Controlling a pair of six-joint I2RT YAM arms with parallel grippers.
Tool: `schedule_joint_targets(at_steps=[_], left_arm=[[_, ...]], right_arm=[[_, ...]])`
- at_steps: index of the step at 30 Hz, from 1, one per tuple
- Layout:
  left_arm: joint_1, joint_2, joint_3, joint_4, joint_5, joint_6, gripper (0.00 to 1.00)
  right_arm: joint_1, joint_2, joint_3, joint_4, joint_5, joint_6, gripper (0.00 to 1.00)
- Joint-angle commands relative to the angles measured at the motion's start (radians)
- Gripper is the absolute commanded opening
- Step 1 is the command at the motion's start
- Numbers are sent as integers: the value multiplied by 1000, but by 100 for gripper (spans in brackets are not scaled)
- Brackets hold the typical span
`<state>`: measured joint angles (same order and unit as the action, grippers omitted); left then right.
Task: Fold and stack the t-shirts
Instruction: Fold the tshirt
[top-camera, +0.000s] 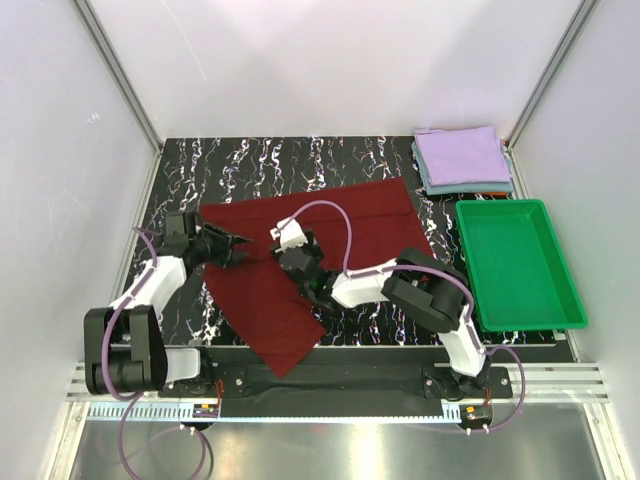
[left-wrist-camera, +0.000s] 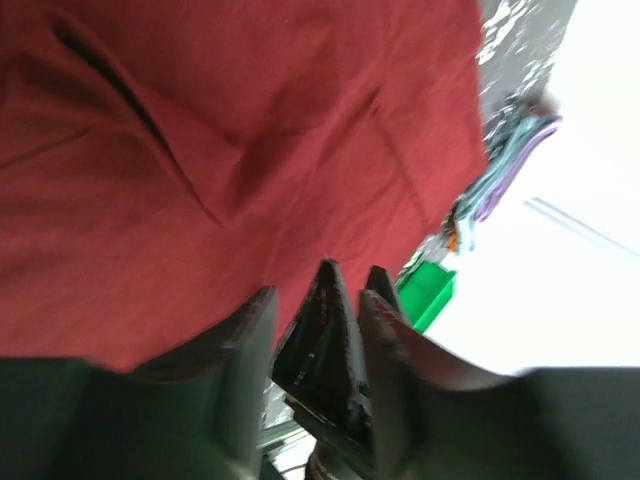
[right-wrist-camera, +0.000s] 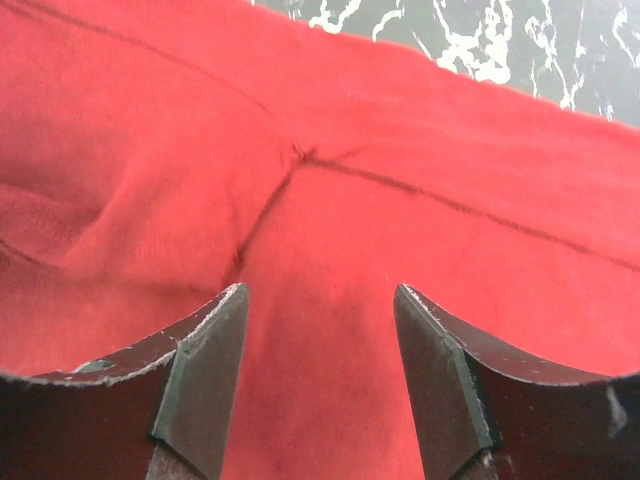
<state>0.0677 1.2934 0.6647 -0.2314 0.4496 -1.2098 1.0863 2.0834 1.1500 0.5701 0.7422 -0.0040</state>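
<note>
- Maroon t-shirt (top-camera: 330, 225) spread open and unfolded over the middle of the counter (top-camera: 300, 160), skewed like a diamond, one corner hanging past the near edge.
- Left hand (top-camera: 238, 251) low at the shirt's left edge, toward the counter's left side, fingers spread apart with no cloth between them.
- From the left wrist view: left hand (left-wrist-camera: 320, 310) blurred, fingers parted, wrinkled maroon t-shirt (left-wrist-camera: 200, 150) filling most of the picture.
- Right hand (top-camera: 297, 265) down over the shirt near the counter's centre, just beside the left hand.
- From the right wrist view: right hand (right-wrist-camera: 320, 300) wide open, both fingers over the maroon t-shirt (right-wrist-camera: 330, 130), nothing pinched; dark seam lines meeting just ahead of the fingertips; strip of counter (right-wrist-camera: 480, 40) showing beyond the cloth's far edge.
- Folded lavender t-shirt (top-camera: 462, 155) in the far right corner, on top of a folded grey-blue t-shirt (top-camera: 424, 178), well apart from both hands.
- Green plastic tray (top-camera: 515, 262) along the right edge, just nearer than the stack, just beside the maroon shirt's right corner.
</note>
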Motion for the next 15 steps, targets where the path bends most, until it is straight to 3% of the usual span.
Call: schedule_joint_targets(at_steps=[1,6,12,15], left_arm=[[-48,-72,3,-98,-46,44,48],[-49,-141,38,-189,-141,134,54],[49,44,131,-200,-199,277,54],[96,124,205,-209,-264,360,55]], right_arm=[[17,-95,-62,-9,63,70,67],[17,-146,-108,-44,57,133,67],[-12,-232,-46,-292,-162,243,66],[-63,-282,-74,-348,-297,304,59]])
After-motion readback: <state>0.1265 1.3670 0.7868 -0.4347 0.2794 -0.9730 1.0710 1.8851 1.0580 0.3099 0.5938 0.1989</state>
